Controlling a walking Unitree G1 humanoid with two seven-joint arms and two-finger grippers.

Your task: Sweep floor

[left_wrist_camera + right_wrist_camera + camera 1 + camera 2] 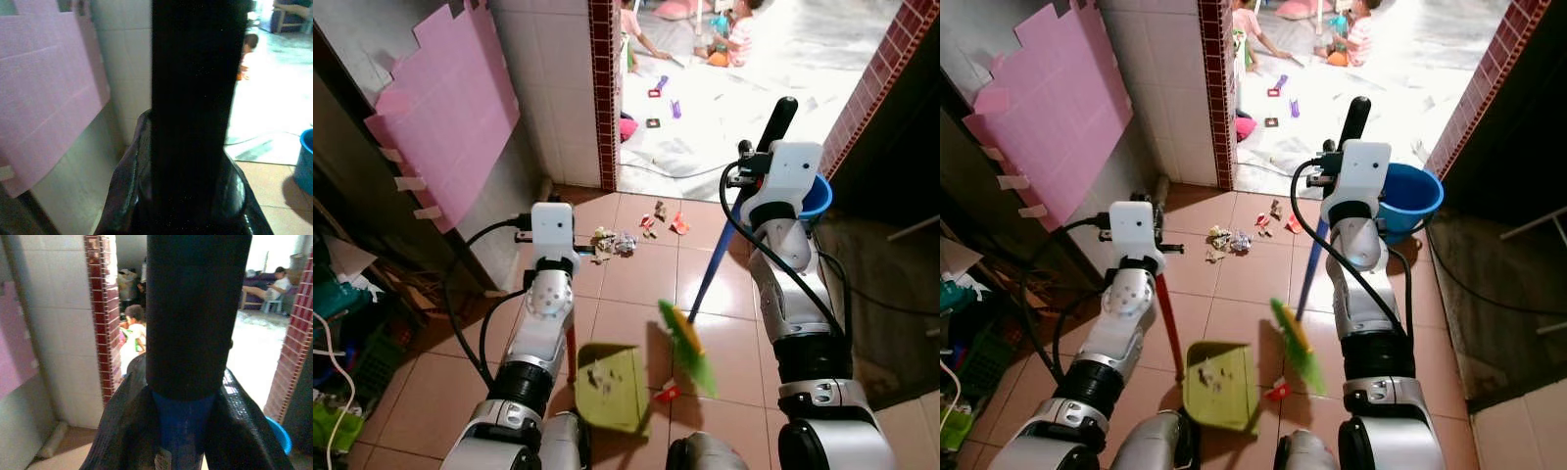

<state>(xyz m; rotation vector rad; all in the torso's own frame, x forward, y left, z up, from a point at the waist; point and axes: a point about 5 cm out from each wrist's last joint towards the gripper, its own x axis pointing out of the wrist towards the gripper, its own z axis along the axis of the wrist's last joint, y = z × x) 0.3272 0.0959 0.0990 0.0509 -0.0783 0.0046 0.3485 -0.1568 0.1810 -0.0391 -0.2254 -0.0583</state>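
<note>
My left gripper (188, 198) is shut on the black grip (195, 98) of a red-handled dustpan. Its green pan (612, 387) rests on the tiled floor in front of me, with a few dark bits in it. My right gripper (183, 431) is shut on the broom's blue handle (710, 269), just below its black top grip (778, 122). The green bristles (687, 348) hang beside the pan's right edge. A red scrap (668, 394) lies by the pan. A pile of litter (617, 242) and more scraps (661, 220) lie further ahead near the doorway.
A blue bucket (818, 196) stands behind my right arm. A pink foam panel (450, 108) leans on the left wall, with clutter (342, 333) below it. Red brick posts (604, 88) frame the doorway. Beyond it, people (734, 34) sit among toys.
</note>
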